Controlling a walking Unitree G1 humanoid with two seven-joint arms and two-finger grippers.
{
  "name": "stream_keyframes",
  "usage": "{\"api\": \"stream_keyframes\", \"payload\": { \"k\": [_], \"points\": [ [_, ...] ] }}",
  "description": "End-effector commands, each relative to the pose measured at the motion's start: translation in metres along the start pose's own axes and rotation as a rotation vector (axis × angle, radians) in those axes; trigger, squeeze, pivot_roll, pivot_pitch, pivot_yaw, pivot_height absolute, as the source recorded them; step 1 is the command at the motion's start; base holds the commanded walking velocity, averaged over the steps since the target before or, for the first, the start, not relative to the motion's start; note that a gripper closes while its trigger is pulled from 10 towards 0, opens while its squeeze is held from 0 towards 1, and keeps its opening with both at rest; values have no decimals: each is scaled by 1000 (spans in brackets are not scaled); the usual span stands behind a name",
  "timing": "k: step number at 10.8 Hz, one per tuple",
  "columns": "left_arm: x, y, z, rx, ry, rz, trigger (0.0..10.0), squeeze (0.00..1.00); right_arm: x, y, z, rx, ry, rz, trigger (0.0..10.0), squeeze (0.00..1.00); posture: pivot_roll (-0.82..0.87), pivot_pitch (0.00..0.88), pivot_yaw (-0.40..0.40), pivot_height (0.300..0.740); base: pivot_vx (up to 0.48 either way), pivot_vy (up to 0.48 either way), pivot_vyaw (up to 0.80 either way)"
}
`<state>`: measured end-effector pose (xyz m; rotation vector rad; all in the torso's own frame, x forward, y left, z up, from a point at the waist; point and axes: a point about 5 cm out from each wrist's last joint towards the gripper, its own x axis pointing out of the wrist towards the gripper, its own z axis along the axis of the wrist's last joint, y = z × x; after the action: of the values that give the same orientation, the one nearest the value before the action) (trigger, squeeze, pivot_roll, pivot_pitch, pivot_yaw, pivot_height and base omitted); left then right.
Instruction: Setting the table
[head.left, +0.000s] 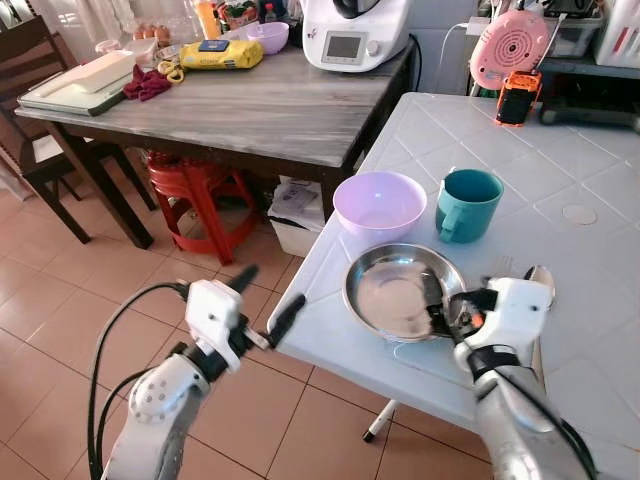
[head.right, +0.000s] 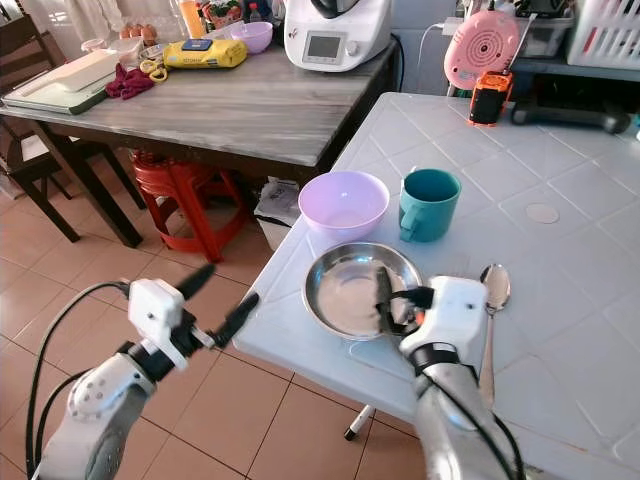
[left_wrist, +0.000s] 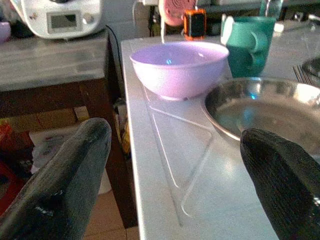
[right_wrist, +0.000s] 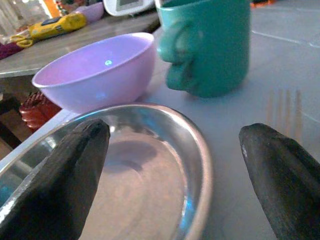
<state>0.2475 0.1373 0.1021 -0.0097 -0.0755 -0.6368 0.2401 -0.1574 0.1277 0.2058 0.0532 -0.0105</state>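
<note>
A steel plate (head.left: 400, 290) lies near the front-left corner of the white tiled table (head.left: 560, 170). Behind it stand a lilac bowl (head.left: 379, 203) and a teal mug (head.left: 467, 203). A spoon (head.right: 494, 290) lies to the right of the plate, with fork tines (right_wrist: 282, 102) beside it. My right gripper (head.right: 397, 300) is open and low over the plate's right rim, one finger above the dish and one outside it. My left gripper (head.left: 265, 295) is open with nothing in it, just off the table's near-left edge and pointing toward the bowl (left_wrist: 179, 67).
A grey wooden table (head.left: 250, 105) to the left holds a white kitchen machine (head.left: 350, 35), a tray and small items. A red stool (head.left: 195, 190) and a dark chair (head.left: 40, 120) stand by it. A pink fan (head.left: 508, 45) and an orange device (head.left: 517, 97) sit at the white table's far edge.
</note>
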Motion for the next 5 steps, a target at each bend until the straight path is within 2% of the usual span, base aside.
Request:
{"api": "stream_keyframes", "payload": {
  "k": [1,4,5],
  "points": [
    [-3,0,1,18,-1,1,10000,0,-1,4,6,37,-3,3,10000,0,-117,76,129,740,0,0,0],
    [-2,0,1,17,-1,2,10000,0,0,3,2,58,40,4,10000,0,-118,73,130,740,0,0,0],
    [-1,0,2,42,-2,-17,10000,0,3,3,1,63,66,0,10000,0,-117,71,128,740,0,0,0]
  ]
}}
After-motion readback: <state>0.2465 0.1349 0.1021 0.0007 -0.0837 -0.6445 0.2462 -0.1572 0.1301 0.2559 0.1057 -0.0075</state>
